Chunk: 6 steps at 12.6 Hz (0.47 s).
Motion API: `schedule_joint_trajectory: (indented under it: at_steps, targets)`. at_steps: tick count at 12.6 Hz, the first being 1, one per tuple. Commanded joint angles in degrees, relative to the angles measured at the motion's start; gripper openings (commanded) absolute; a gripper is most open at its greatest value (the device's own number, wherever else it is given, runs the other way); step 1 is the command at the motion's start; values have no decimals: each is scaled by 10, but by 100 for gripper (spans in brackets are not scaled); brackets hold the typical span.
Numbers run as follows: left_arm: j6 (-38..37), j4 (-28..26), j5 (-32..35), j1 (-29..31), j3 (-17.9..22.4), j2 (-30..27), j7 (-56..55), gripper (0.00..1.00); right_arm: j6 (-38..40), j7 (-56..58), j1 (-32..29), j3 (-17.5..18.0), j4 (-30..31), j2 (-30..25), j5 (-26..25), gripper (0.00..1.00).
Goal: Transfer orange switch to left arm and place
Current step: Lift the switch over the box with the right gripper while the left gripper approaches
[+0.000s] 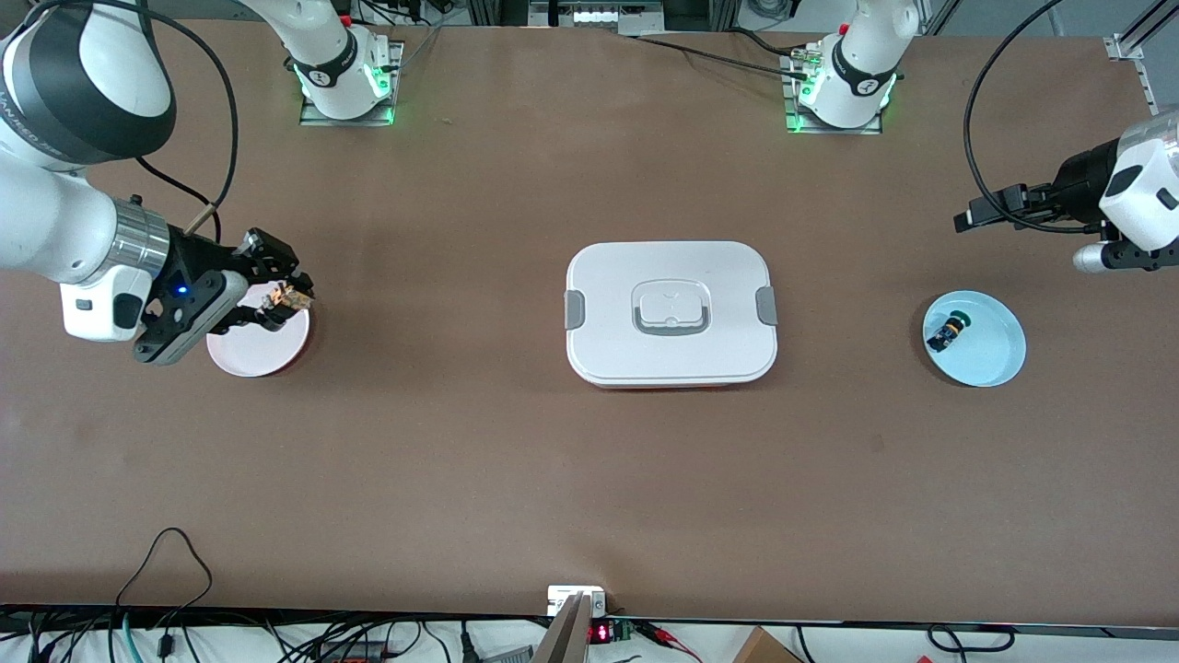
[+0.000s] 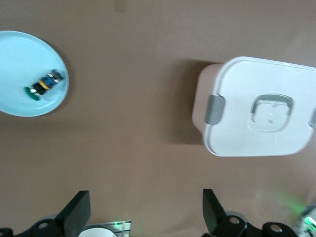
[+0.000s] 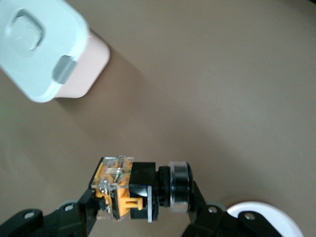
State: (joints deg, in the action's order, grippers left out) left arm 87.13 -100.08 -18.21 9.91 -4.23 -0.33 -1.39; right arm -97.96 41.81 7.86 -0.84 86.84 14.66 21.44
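1. Table (image 1: 589, 497): brown, carries everything; the box is the landmark for all places here.
2. Box (image 1: 671, 313): white, lid on, grey side clips, grey-rimmed handle recess on top, reddish bottom edge. Sits mid-table between the two arms' ends.
3. Right arm (image 1: 64, 212): reaches in at its own end of the table, well apart from the box.
4. Left arm (image 1: 1138, 198): waits at its own end, well apart from the box.
5. Blue plate (image 1: 999, 354): toward the left arm's end from the box, holds a black-and-blue part (image 1: 946, 332) with a green cap.
6. Pink plate (image 1: 249, 354): toward the right arm's end from the box, partly under the right gripper.
7. Right gripper (image 1: 276, 302): over the pink plate, jaws clamped tight on the orange switch.
8. Left gripper (image 2: 145, 212): up in the air, near the blue plate, jaws spread wide, nothing between them.
9. Orange switch (image 3: 140, 190): pinched sideways between the right gripper's fingers, clear of the pink plate, well apart from the box.
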Motion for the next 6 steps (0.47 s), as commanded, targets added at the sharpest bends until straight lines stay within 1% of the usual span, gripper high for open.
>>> schedule_joint_trajectory:
  at_steps: [1, 2, 3, 4, 6]
  targets:
    - [-8, -13, -67, 8, 4, -2, 27, 100, -35, 147, 8, 18, -4, 4, 67, 14]
    - [-8, -19, -94, 8, 4, -1, 28, 100, -56, 194, 8, 28, -4, 5, 101, 14]
    - [-8, -30, -123, 8, 4, -1, 28, 100, -71, 219, 17, 33, -1, 5, 145, 11]
    - [-9, -38, -153, 11, 5, -1, 28, 100, -79, 225, 28, 33, 0, 5, 172, 11]
    - [-13, -59, -226, 16, 5, 2, 30, 100, -93, 234, 39, 34, 0, 13, 207, 11]
